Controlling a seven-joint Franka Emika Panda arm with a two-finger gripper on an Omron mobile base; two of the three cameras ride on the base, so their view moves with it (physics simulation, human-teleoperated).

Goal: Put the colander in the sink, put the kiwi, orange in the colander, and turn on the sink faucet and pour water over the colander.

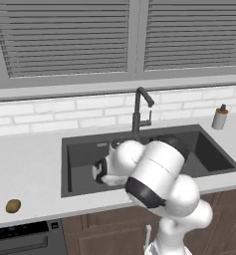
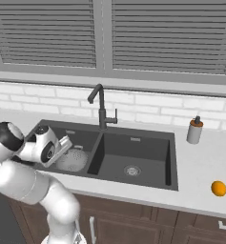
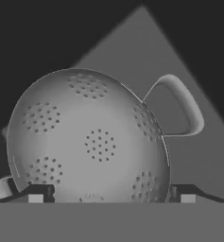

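Left to right across the table: the small brown oval kiwi [image 1: 13, 205] lies on the pale table [image 1: 25, 169] well to the left of the dark grey double-basin sink [image 2: 169, 157], near the front edge. Next, in the left basin, sits the round silvery perforated metal colander [image 2: 75, 159], upright on the basin floor with its bowl facing up; the hand view looks straight down into it and shows two loop handles, on opposite sides. The two-finger gripper [image 3: 111, 193] hangs just above it, jaws spread wide with a dark tip at either side of the bowl's near rim, gripping nothing; whether the tips touch the rim cannot be told. Behind the divider stands the tall dark grey faucet [image 2: 101, 110] with its bent spout; the right basin holds only its drain. A pale soap bottle [image 2: 195, 131] stands on the table right of the sink, and farthest right the small bright orange-yellow round orange [image 2: 219, 188] rests near the front edge. Judgement: step one, colander into sink, looks done. Next move calls for lifting the hand clear of the basin wall, then swinging to one fruit; both lie well apart from the sink on opposite sides, so the base may need to shift. Faucet untouched.
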